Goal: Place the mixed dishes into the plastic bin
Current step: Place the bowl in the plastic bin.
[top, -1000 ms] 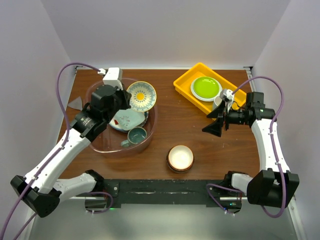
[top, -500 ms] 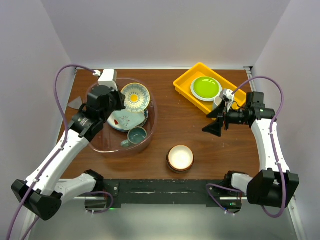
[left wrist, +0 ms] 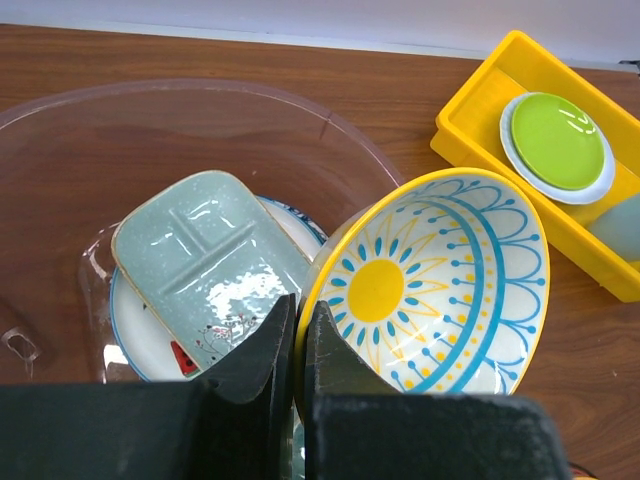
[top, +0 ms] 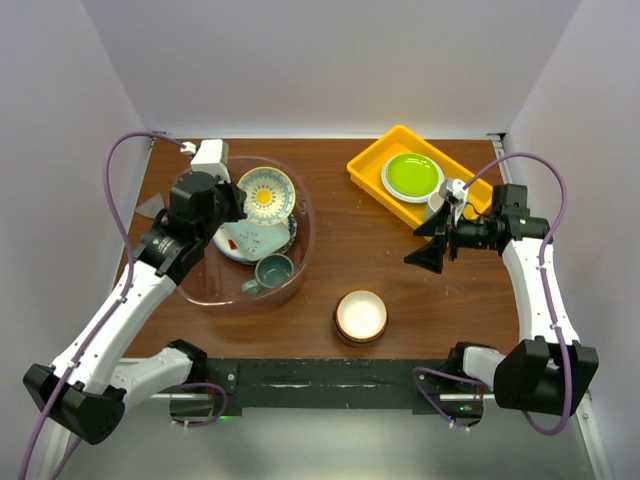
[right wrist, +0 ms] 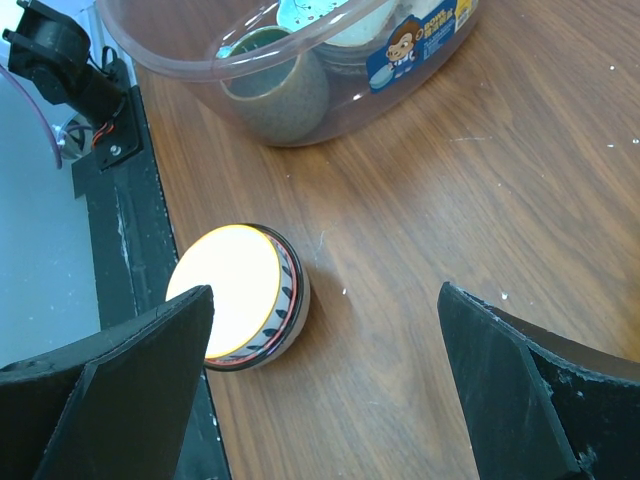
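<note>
My left gripper (top: 236, 205) is shut on the rim of a white bowl with a yellow sun and blue pattern (top: 266, 194), holding it tilted over the far side of the clear plastic bin (top: 306, 215). In the left wrist view the jaws (left wrist: 297, 330) pinch the bowl's yellow rim (left wrist: 430, 290). In the bin lie a pale mint dish (left wrist: 205, 260) on a white plate with red fruit (left wrist: 140, 340), and a teal mug (top: 272, 270). A small bowl with a dark patterned side (top: 360, 315) stands on the table. My right gripper (top: 432, 243) is open and empty, right of and beyond it.
A yellow tray (top: 370, 165) at the back right holds a lime-green plate (top: 412, 175) and a small white cup (top: 437, 205). A grey scrap (top: 150, 207) lies left of the bin. The black base rail (top: 330, 375) runs along the near edge.
My left gripper has carried the patterned bowl a little to the left and back over the bin. The right arm has not moved.
</note>
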`<state>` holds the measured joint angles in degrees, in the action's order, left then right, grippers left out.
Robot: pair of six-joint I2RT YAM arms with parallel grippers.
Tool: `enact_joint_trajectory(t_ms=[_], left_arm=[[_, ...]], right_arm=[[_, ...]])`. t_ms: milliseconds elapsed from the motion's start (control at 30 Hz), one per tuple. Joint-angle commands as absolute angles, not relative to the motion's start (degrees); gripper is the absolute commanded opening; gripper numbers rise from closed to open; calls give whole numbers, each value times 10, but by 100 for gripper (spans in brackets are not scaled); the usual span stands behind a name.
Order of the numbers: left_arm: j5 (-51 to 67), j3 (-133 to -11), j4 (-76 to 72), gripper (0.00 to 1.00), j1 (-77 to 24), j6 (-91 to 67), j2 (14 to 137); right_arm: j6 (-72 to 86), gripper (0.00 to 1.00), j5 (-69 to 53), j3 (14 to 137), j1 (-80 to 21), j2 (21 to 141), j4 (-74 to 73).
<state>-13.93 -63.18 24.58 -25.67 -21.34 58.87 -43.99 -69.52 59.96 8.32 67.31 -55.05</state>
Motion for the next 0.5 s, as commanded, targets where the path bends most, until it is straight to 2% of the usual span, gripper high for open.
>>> enact_joint_trajectory(t_ms=[0,467], left_arm=[[-132,-630,197,0,-248,-204,573],[-123,-614,193,0,-236,-203,572]], right_arm=[[-439,98,-695,599,85,663,-536],[-438,98,-694,599,85,663,-535]])
